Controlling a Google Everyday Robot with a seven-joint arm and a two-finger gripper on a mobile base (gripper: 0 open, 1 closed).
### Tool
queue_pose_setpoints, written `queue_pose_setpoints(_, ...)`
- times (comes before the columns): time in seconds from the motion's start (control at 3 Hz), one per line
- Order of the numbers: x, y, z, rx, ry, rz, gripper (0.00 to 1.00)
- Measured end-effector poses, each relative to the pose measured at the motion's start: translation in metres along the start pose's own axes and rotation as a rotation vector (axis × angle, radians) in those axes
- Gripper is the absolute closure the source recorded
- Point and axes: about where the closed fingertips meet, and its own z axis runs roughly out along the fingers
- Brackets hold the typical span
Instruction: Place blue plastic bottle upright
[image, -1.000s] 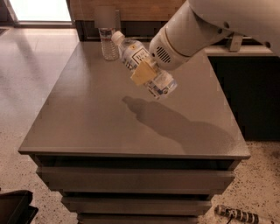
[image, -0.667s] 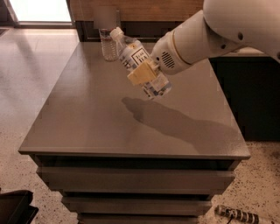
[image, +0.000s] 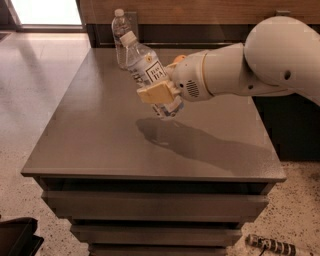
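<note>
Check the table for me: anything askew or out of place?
Only the blue bottle: tilted, cap toward upper left, clamped in the gripper over the table. The slim bottle behind it stands upright. No spill shows.

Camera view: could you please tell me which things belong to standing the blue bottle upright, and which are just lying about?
Job: blue plastic bottle, tilted, cap up-left, gripped by the tool over the table.
Lying about: slim clear bottle upright at the table's far edge; striped object on the floor.
</note>
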Motion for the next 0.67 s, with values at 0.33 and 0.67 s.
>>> queue_pose_setpoints(0.33, 0.0054, 0.0033, 0.0065, 0.000, -0.111, -0.050, 1.00)
queue_pose_setpoints(0.67, 0.0148, 0.0030, 0.0161, -0.002, -0.181, -0.068, 1.00)
